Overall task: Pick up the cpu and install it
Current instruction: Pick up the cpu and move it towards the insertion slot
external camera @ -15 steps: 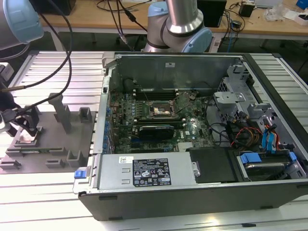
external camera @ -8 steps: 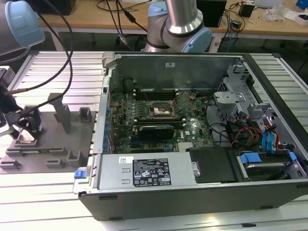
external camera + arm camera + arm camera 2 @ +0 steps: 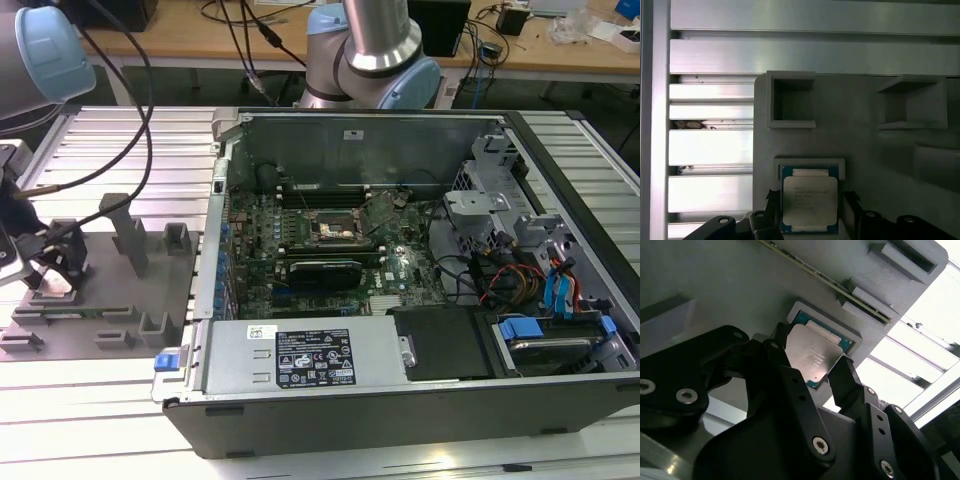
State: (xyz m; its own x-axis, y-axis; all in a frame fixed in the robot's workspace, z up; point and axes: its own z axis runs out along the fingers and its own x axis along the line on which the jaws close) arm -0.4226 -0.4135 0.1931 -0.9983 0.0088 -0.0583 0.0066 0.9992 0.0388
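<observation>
Tool (image 3: 812,351) spread astride the cpu (image 3: 809,200), which sits in its grey holder (image 3: 810,161), placed to grip its edges.

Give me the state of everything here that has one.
cpu, seated flat in its grey tray pocket, not lifted.
gripper, open, fingers either side of the cpu.
computer case, lying on its side, panel off, inside exposed.
socket, appears empty.
</observation>
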